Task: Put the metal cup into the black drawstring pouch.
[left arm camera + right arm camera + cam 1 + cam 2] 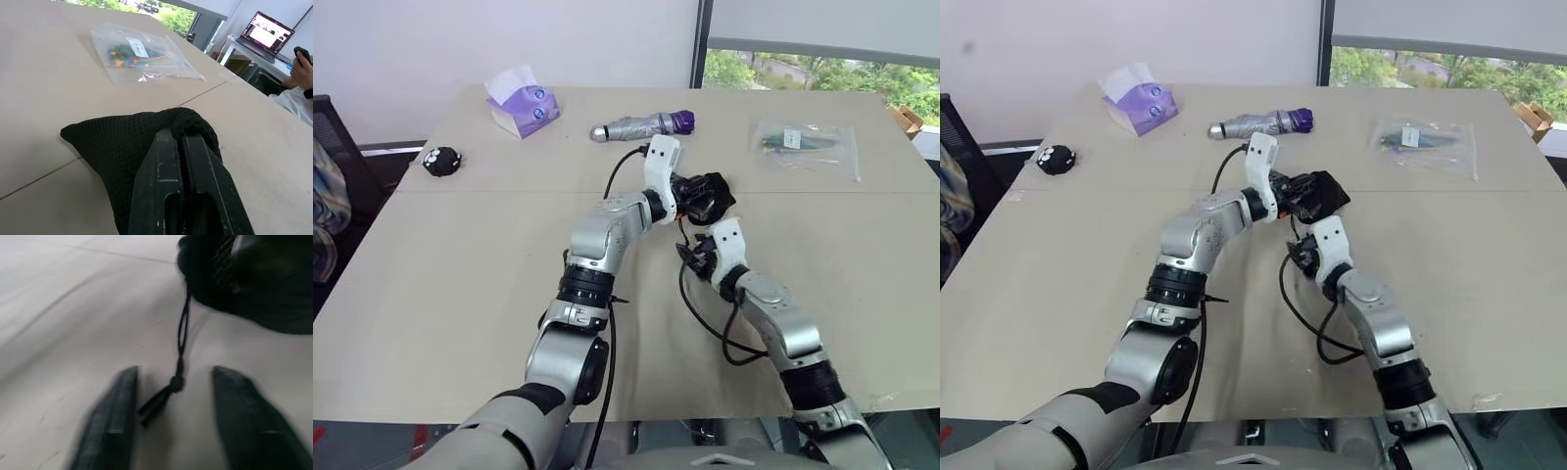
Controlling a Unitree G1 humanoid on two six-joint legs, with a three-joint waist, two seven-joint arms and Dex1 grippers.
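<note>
Black drawstring pouch [710, 196] of soft mesh fabric sits mid-frame, where I see my left gripper [183, 147] clamped shut on its edge. My right gripper [171, 396], just below, has its fingers apart, the pouch's thin black cord [181, 352] dangling between them.

The black drawstring pouch [132, 142], soft mesh-textured fabric, bulges near the centre of the head view, raised above the tabletop. Its thin knotted drawstring cord [179, 363] hangs down from its mouth, ending in two short tails.

Both head eyes look down over the table [431, 294]; wrist cameras sit close, one perhaps blurred, sharing the pouch [122, 142].
</note>
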